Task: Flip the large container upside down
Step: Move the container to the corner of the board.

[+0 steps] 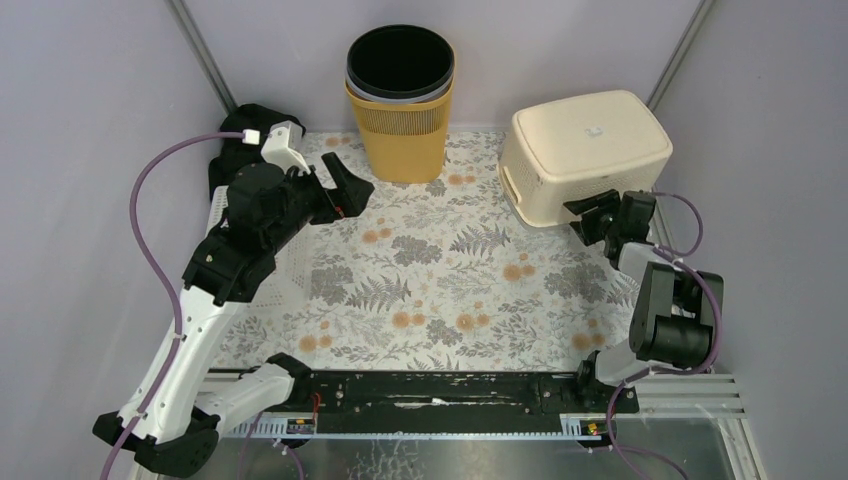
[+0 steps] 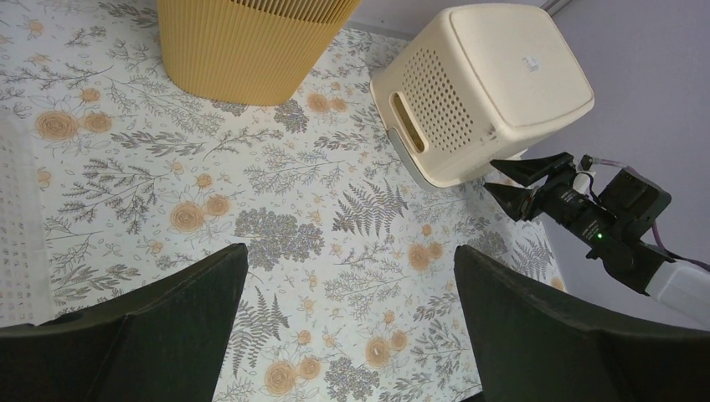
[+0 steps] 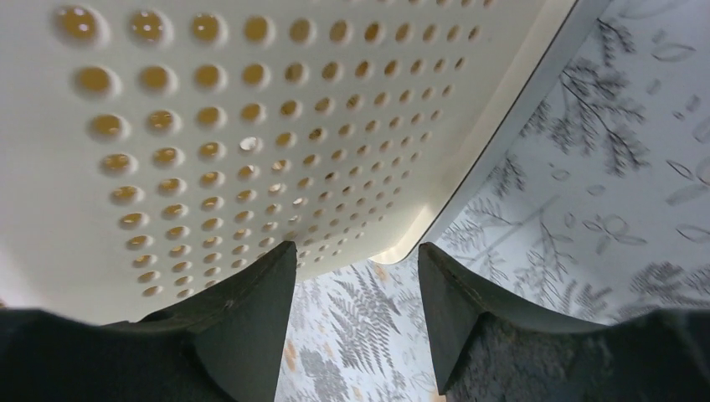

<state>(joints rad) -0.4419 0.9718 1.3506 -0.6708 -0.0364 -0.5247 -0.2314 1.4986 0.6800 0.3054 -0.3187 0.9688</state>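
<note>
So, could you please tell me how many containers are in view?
5: a yellow bin at back centre with a grey and a black bin nested in it, a cream basket bottom-up at back right, and a white basket at left, partly hidden under the left arm.

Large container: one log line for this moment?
large container: base up, far right of table | right pincer: open at its near rim, nothing clamped | left pincer: open, apart from it

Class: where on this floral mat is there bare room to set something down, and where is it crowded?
Free: the mat centre, between yellow bin, cream container and arm bases. Crowded: right rear, the right claw beside the container; left edge, white basket under the left arm.
</note>
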